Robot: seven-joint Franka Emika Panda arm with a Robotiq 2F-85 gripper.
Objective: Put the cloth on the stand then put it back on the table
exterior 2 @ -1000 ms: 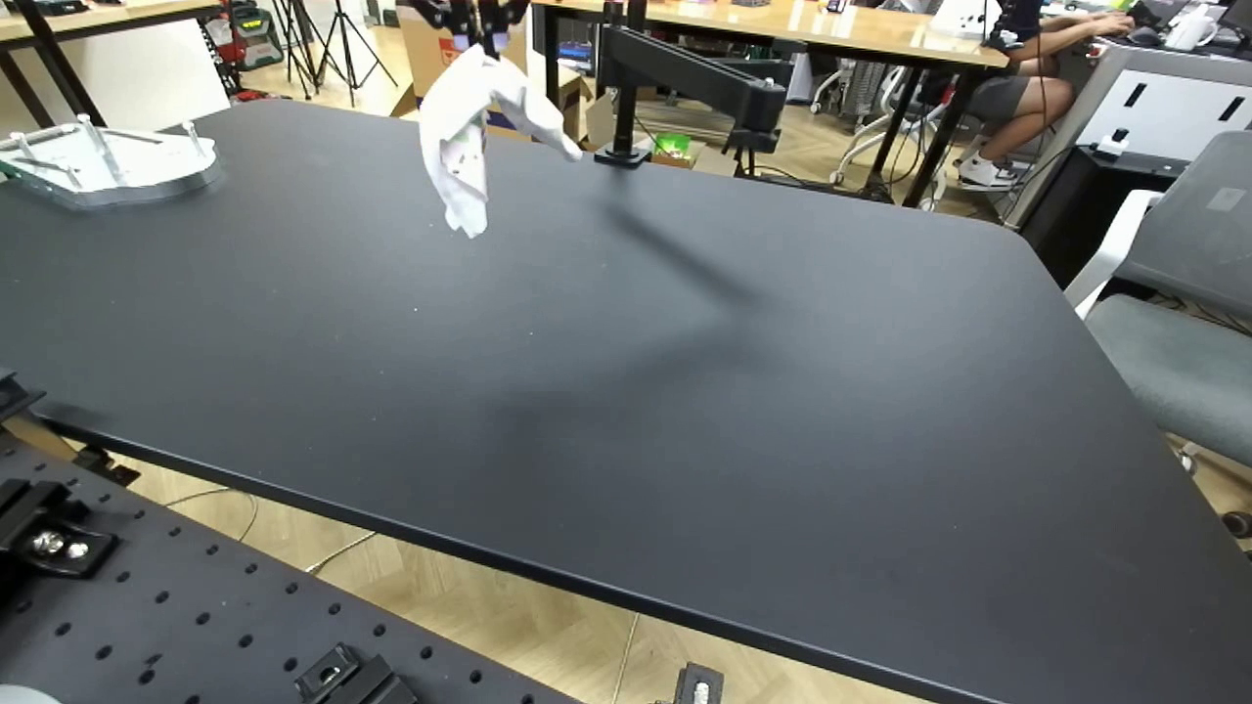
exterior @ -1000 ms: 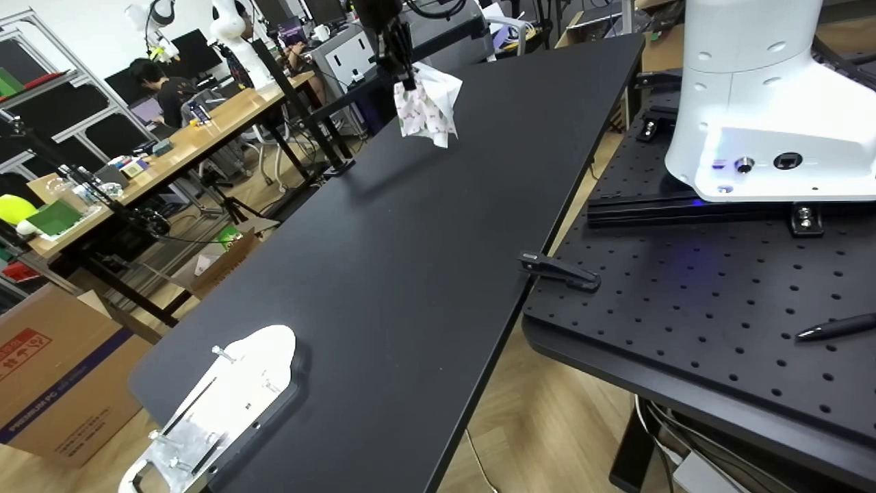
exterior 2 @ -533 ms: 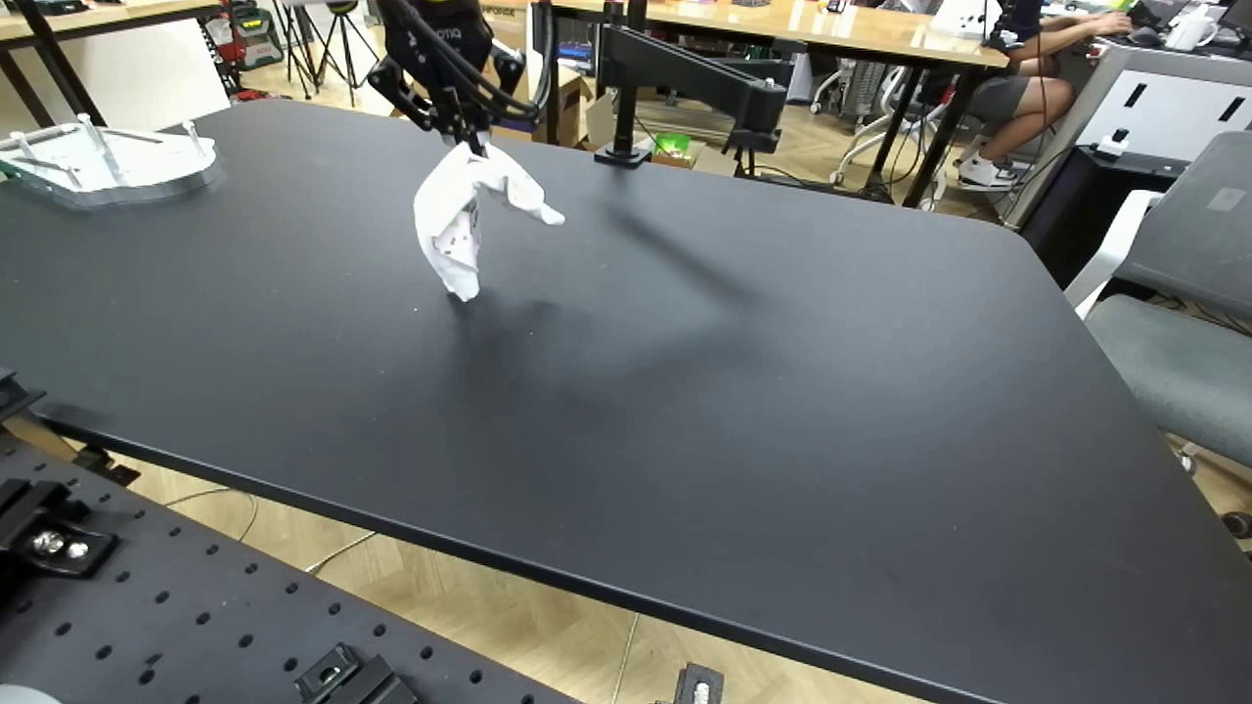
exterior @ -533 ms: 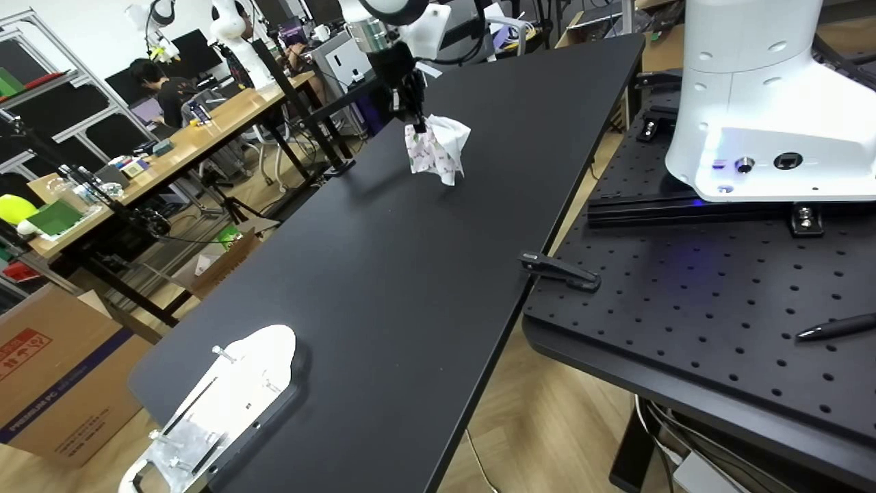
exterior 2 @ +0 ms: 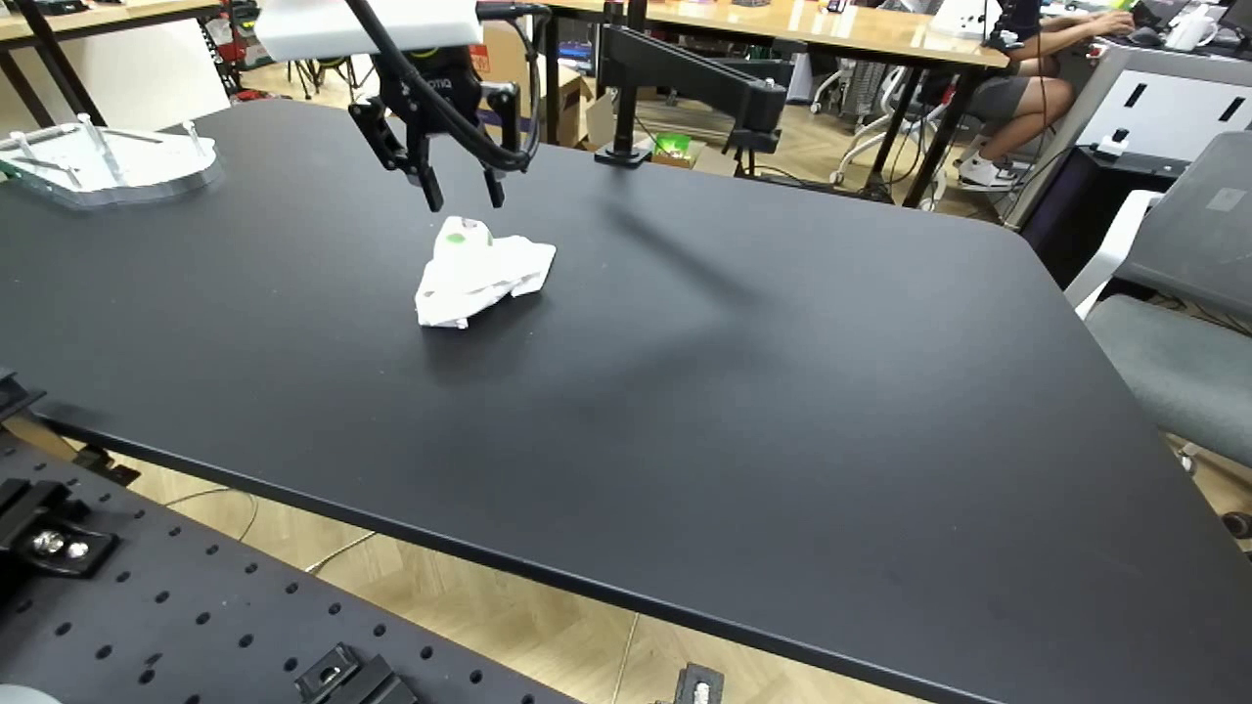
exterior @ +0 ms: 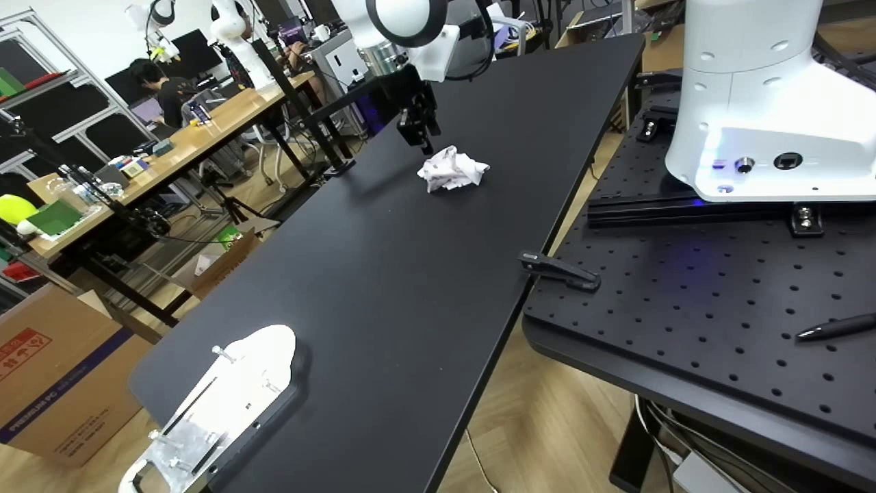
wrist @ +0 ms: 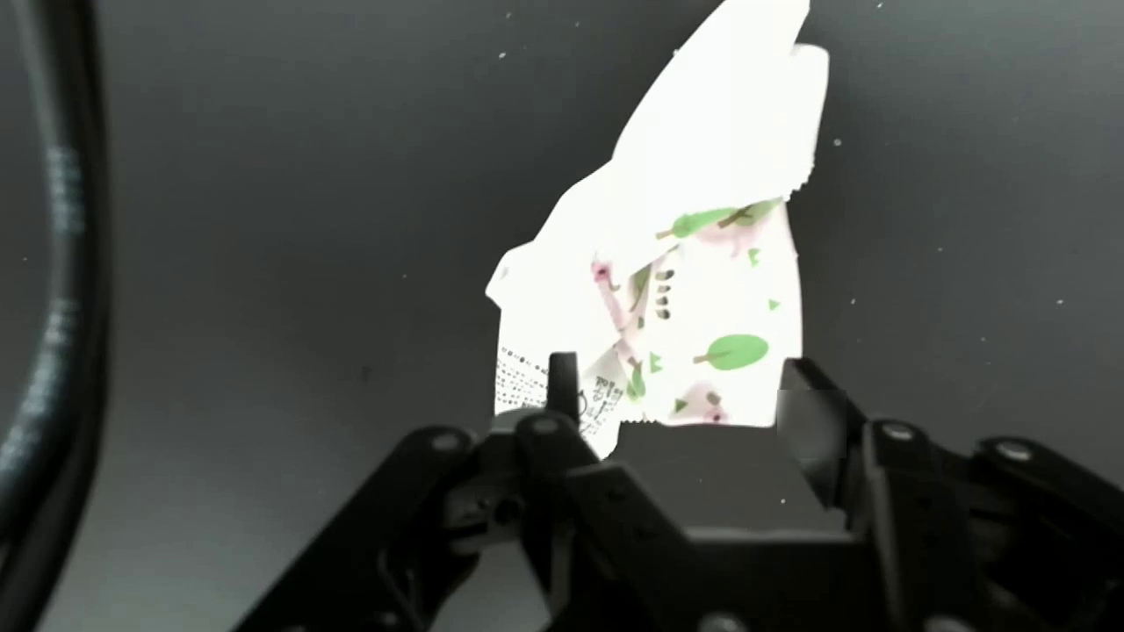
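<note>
The white cloth [exterior: 452, 169], crumpled and printed with green and pink shapes, is down at the black table [exterior 2: 782, 440]; whether all of it touches the surface I cannot tell. Just above and behind it, in an exterior view, my gripper [exterior 2: 467, 205] stands open, its fingertips apart from the cloth. Seen from the wrist, the cloth [wrist: 702, 290] stretches out beyond the open gripper [wrist: 678, 358], and neither finger pinches it. A black stand, a pole [exterior 2: 627, 112] with a sideways arm, is clamped at the table's far edge.
A white plate with upright pegs [exterior: 236, 383] lies at one end of the table. Along the near edge, a black clamp [exterior: 558, 270] joins the perforated base board [exterior: 684, 308]. A grey chair [exterior 2: 1174, 332] stands beyond the table's other end.
The gripper has come down with the cloth hanging from it, then opened and let it go. The cloth has dropped and crumpled at the table top.
</note>
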